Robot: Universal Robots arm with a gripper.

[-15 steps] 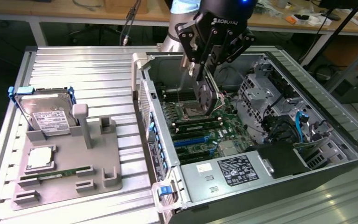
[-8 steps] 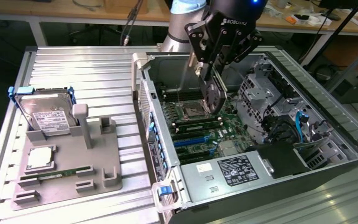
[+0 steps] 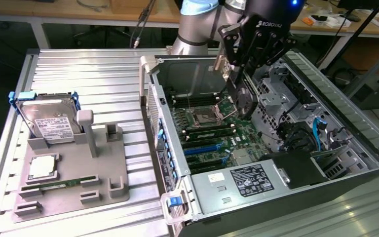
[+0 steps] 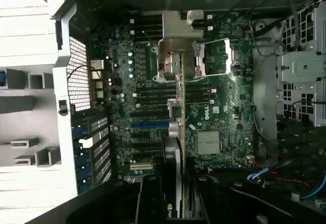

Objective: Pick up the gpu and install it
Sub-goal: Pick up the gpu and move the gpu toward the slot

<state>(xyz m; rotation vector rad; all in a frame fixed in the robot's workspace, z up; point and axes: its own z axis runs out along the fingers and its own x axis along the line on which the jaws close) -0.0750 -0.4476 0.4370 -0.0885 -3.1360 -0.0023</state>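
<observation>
The gpu (image 3: 244,101) hangs in the upper centre of the exterior view, clenched in the gripper (image 3: 239,74) above the motherboard (image 3: 209,133). To seat well, its connector edge should lie squarely along the blue slot (image 3: 201,148) before any pressing.

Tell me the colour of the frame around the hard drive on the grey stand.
Blue. The frame shows best in the exterior view.

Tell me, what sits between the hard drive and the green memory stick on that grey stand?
A square silvery chip, seemingly a processor, lies flat between the hard drive and memory stick, seen in the exterior view.
</observation>
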